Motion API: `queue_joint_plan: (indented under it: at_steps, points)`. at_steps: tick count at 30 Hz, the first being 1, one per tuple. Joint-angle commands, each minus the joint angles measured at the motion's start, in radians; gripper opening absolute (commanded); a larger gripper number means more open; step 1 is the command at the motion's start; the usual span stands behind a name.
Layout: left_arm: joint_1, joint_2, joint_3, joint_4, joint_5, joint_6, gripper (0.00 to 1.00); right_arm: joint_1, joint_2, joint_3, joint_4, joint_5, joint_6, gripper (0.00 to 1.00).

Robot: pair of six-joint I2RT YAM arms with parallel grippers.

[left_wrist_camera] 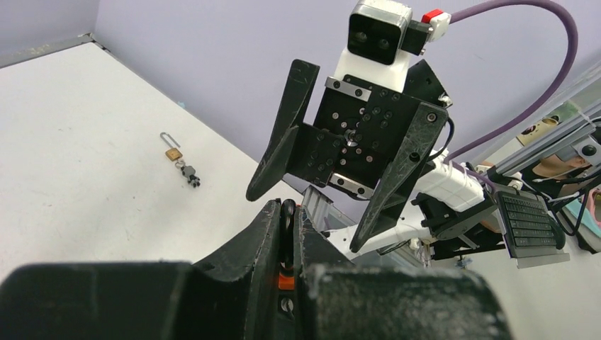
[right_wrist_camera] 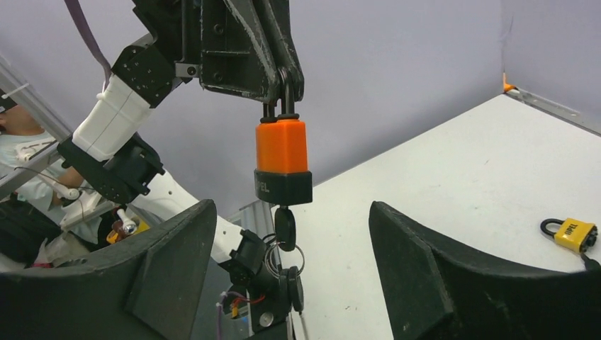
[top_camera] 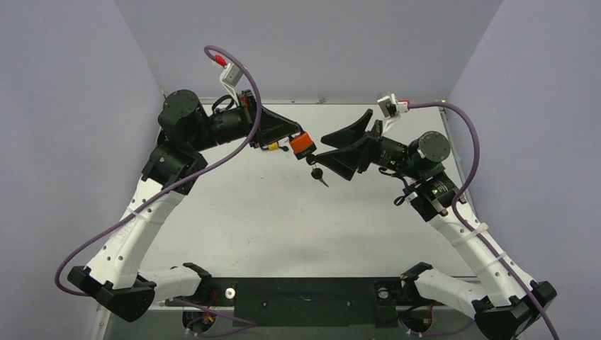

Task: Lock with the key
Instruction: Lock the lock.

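Note:
My left gripper (top_camera: 296,136) is shut on the shackle of an orange padlock with a black base (top_camera: 302,144), holding it in the air; the right wrist view shows the padlock (right_wrist_camera: 283,159) hanging from the left fingers (right_wrist_camera: 282,71). A black key (right_wrist_camera: 285,227) sits in the lock's underside, with a key ring and spare keys (right_wrist_camera: 292,283) dangling below. The keys also show in the top view (top_camera: 318,175). My right gripper (top_camera: 347,147) is open, jaws wide apart, facing the padlock without touching it. In the left wrist view the shackle (left_wrist_camera: 288,219) is pinched between my left fingers.
A yellow padlock (right_wrist_camera: 574,234) lies on the white table at the right of the right wrist view. A small brass padlock with keys (left_wrist_camera: 177,159) lies on the table in the left wrist view. Purple walls enclose the table (top_camera: 283,227).

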Motion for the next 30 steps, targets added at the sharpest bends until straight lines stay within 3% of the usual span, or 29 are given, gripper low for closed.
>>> queue_joint_plan:
  at_steps: [1,11,18,26,30]
  points:
    - [0.014,-0.010,0.029,0.104,-0.001,-0.040,0.00,0.012,0.017,-0.019,0.161,-0.050,0.052,0.72]
    - [0.020,0.012,0.042,0.136,0.003,-0.068,0.00,0.064,0.073,-0.001,0.121,-0.036,0.007,0.52]
    - [0.029,0.020,0.043,0.151,0.009,-0.076,0.00,0.058,0.070,-0.010,0.123,-0.030,0.009,0.19]
    - [0.039,0.027,0.027,0.190,0.004,-0.099,0.00,0.051,0.056,-0.037,0.117,-0.048,0.014,0.00]
    - [0.050,0.032,0.022,0.244,-0.020,-0.101,0.00,0.045,0.046,-0.053,0.101,-0.052,0.006,0.00]
